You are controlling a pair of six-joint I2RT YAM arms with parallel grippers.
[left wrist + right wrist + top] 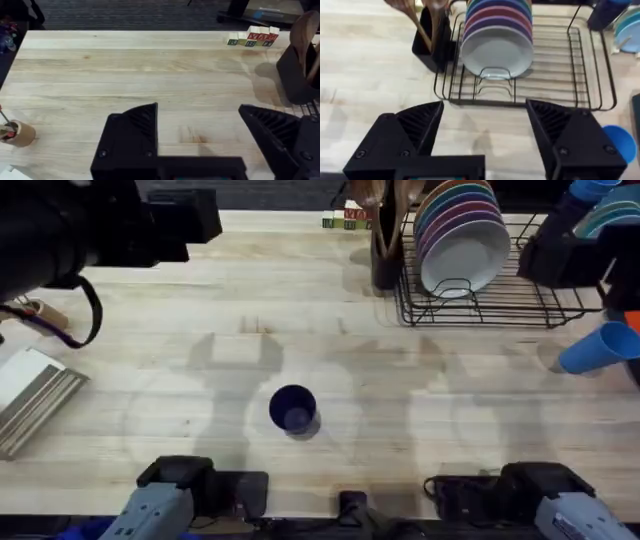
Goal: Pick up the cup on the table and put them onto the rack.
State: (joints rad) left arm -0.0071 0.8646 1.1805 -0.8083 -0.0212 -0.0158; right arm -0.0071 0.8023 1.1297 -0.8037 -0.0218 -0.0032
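Observation:
A dark navy cup point(293, 408) stands upright on the wooden table point(200, 310), near the front middle. A sky blue cup point(598, 348) point(620, 141) stands upright at the right, just in front of the rack's right end. The black wire rack point(500, 305) point(555, 75) sits at the back right, holding a row of upright coloured plates point(458, 230) point(497, 37), with a dark utensil holder point(384, 255) point(431, 42) just left of it. My left gripper point(197, 112) hangs open and empty over bare table. My right gripper point(485, 107) is open and empty, facing the rack's front.
My left arm point(80, 225) looms dark at the back left. Lettered wooden blocks point(252, 37) line the far edge. A small tan pot holding tools stands at the left, and a flat grey slab point(35, 395) is nearer. Light blue plates point(612, 215) stand beyond the rack.

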